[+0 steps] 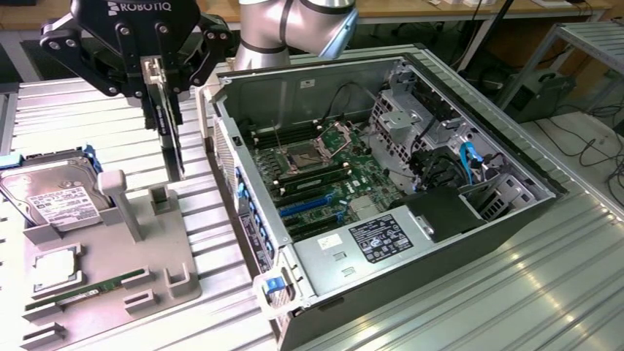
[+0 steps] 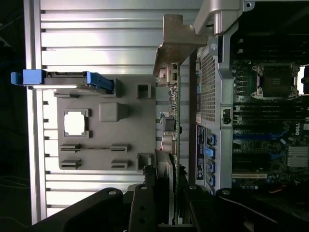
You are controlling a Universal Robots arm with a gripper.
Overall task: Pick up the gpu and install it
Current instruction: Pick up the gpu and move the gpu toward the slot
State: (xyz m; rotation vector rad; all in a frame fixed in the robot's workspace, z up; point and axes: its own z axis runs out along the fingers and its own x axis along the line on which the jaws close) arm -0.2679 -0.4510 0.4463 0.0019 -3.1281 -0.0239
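Note:
The gpu [image 1: 168,124] is a thin green card seen edge-on, hanging upright from my gripper [image 1: 161,80], which is shut on its upper part. Its lower end hangs high over the table, between the grey fixture tray [image 1: 171,252] and the computer case. In the wrist view the gpu [image 2: 175,113] runs as a narrow green strip with its silver bracket [image 2: 176,43] at the far end, between the fixture tray [image 2: 130,130] and the open computer case [image 2: 217,96]. The gripper [image 2: 166,191] clamps the card's near end.
The open computer case [image 1: 390,168] lies on the exterior view's right of the card, with the motherboard and blue slots [image 1: 307,206] exposed. On the fixture tray sit a hard drive [image 1: 54,194], a CPU [image 1: 58,267] and a RAM stick [image 1: 88,289]. Ribbed aluminium table all around.

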